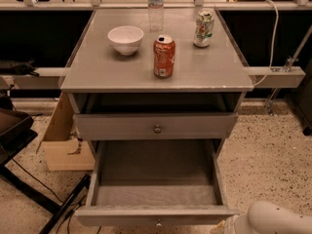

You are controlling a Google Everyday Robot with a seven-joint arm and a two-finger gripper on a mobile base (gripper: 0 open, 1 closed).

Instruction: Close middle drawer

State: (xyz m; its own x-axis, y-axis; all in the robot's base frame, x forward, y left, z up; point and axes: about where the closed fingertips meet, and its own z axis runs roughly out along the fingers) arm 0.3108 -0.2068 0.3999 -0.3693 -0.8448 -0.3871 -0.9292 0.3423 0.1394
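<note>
The middle drawer (156, 179) is pulled far out of the grey cabinet (156, 77). Its long grey box is empty, and its flat front (146, 215) with a small round knob (158, 223) lies at the bottom edge of the view. Above it the taller-fronted drawer (122, 126) stands slightly out. The lowest drawer is hidden under the open one. My white arm (275, 221) shows at the bottom right, just beside the drawer front's right corner. The gripper itself is below the frame edge and out of view.
On the cabinet top stand a white bowl (126, 39), a red can (164, 56), a green-white can (204, 29) and a clear bottle (155, 6). A cardboard box (62, 140) sits on the floor to the left, next to a black stand (19, 145).
</note>
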